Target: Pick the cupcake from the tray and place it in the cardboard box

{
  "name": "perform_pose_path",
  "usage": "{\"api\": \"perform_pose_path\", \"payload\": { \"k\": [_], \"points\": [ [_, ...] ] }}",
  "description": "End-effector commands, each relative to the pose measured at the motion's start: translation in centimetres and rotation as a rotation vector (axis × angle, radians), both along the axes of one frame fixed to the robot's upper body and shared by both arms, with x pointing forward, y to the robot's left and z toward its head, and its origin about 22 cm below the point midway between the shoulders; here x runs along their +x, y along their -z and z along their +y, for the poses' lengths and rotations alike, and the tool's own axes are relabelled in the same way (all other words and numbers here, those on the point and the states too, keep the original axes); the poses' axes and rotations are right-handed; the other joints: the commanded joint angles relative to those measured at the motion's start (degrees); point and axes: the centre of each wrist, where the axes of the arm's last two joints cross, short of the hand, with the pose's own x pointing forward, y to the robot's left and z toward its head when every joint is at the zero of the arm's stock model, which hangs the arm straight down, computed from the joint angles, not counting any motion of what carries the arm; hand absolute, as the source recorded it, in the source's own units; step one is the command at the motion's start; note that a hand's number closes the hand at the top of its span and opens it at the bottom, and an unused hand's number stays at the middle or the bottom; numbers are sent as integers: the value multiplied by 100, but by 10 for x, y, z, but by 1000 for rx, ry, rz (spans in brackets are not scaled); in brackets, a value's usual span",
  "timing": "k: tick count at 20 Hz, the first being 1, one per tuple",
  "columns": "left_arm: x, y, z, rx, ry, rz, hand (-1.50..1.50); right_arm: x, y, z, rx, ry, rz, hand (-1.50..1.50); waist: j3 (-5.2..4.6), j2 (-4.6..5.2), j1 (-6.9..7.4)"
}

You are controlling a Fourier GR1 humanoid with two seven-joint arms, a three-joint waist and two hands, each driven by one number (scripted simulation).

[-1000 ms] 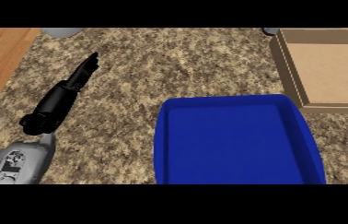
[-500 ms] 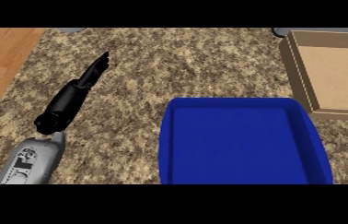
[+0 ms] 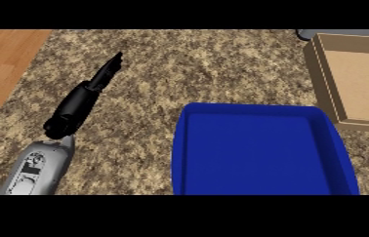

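Left hand flat over the counter, fingers straight — blue tray and cardboard box well apart.

The blue tray sits flat on the counter, off to the right of the left hand's straight fingers and lower in view, well apart from them. No cupcake shows in it. The box is a tan open-top carton, far right of the fingers, just beyond the tray's upper right corner.
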Motion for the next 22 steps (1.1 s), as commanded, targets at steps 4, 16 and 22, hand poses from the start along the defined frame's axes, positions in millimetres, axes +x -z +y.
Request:
{"api": "perform_pose_path", "payload": {
  "k": [4, 16, 22],
  "points": [
    [2, -8, 5, -4, -12, -10, 0, 9, 18, 3, 80, -206, 137, -150, 12, -6, -1],
    [-3, 4, 2, -8, -24, -6, 0, 25, 57, 16, 990, -29, 154, -150, 16, -17, -70],
    [1, 2, 3, 0, -21, -2, 0, 20, 27, -3, 1154, 69, 116, -150, 35, 65, -78]
  ]
}}
